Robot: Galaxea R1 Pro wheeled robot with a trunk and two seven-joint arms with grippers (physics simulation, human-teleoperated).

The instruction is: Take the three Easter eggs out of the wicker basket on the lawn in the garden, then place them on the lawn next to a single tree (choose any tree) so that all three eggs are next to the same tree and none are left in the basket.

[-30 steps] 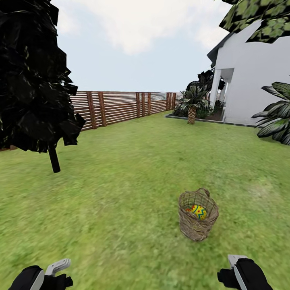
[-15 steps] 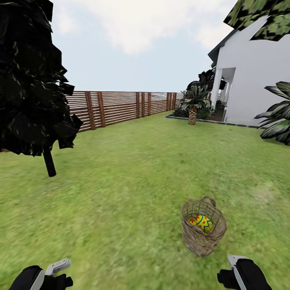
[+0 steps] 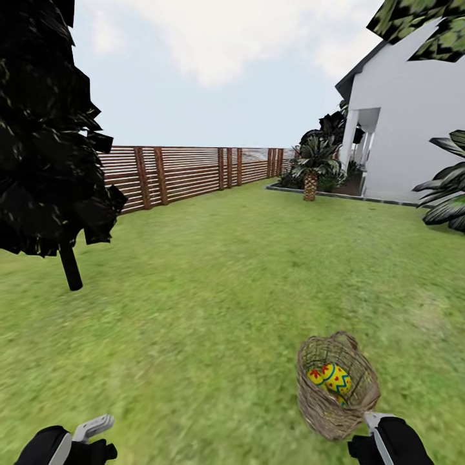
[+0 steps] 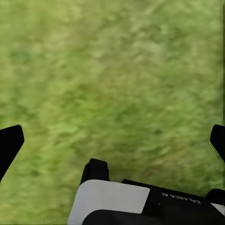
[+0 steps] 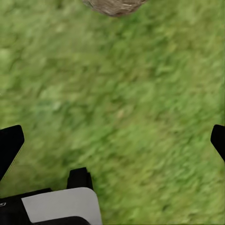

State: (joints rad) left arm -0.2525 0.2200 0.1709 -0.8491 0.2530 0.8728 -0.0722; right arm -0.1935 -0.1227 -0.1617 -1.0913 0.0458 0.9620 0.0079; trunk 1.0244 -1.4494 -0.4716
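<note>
Flat, even daylight falls over everything I see, under a pale, cloudy sky [image 3: 219,58] with no visible sun and no glare. The lawn [image 3: 213,271] is bright and carries almost no cast shadows; its grass smears into soft blur close to me. The tree foliage [image 3: 45,129] on my left renders nearly black, with only faint specks of detail. My head view bends outward at its edges. Both wrist views show blurred, mottled grass [image 4: 112,79].

The left end effector [image 4: 111,140] hangs over bare lawn [image 4: 112,70], its fingertips [image 4: 9,143] spread wide apart
</note>
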